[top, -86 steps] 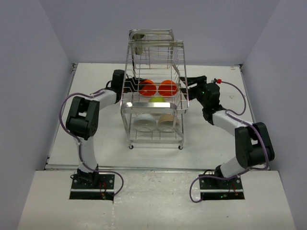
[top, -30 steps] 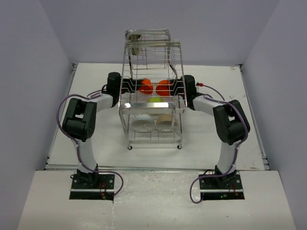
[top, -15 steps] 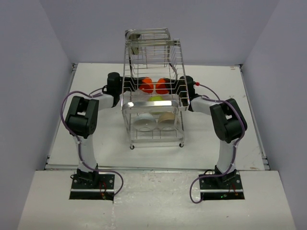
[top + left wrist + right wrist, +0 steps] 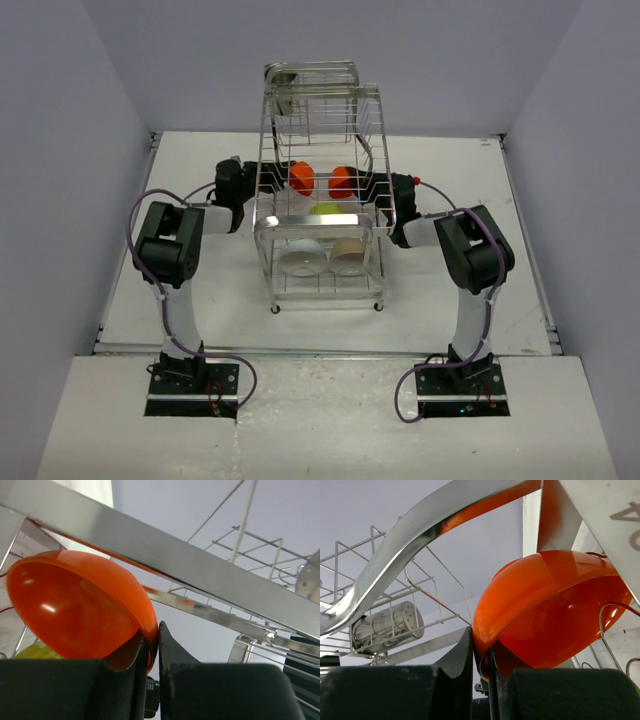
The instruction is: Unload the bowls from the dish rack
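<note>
Pinching rims on both sides: the left gripper (image 4: 152,630) is nipped nearly shut on the left orange bowl (image 4: 75,605), the right gripper (image 4: 480,652) likewise on the right orange bowl (image 4: 545,620). Both bowls sit tilted in the dish rack's (image 4: 300,224) middle tier. They look light, stiff and glossy, probably slippery, so bite deep on the rim.

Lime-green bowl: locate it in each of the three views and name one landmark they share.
Top external: the lime-green bowl is at the centre of the dish rack, just behind its front rim.
Left wrist: the lime-green bowl is a sliver at the bottom left, under the left orange bowl.
Right wrist: not in it; the right orange bowl fills that side.
Shared landmark: the rack's shiny flat chrome rim.
</note>
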